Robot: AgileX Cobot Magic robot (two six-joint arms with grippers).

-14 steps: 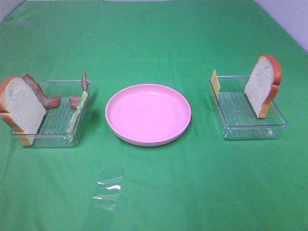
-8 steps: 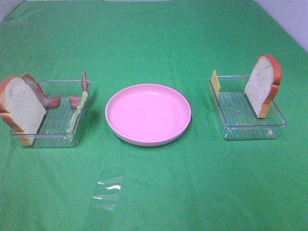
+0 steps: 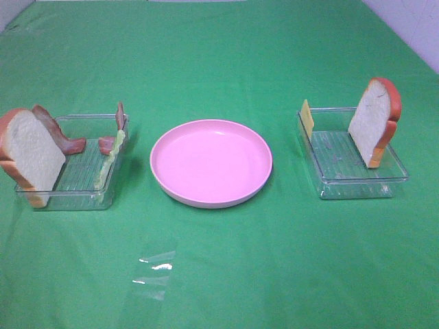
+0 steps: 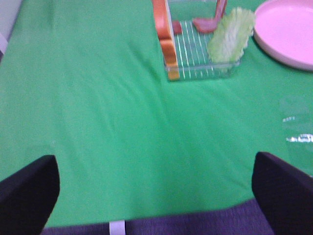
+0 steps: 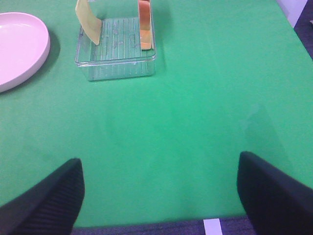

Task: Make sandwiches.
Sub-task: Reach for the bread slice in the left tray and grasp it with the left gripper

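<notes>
The left bread slice (image 3: 31,154) hides part of a bacon strip (image 3: 65,142).

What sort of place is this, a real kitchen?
Probably a staged robot test table, not a kitchen: plain green cloth covers it, toy white bread slices stand in clear plastic trays, and a round pink plate sits between them.

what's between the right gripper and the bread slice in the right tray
Nothing visible does. Only bare green cloth lies between the open right gripper and the clear tray. The bread slice leans at one end, the cheese square at the other; only the tray's low wall needs clearing.
</notes>
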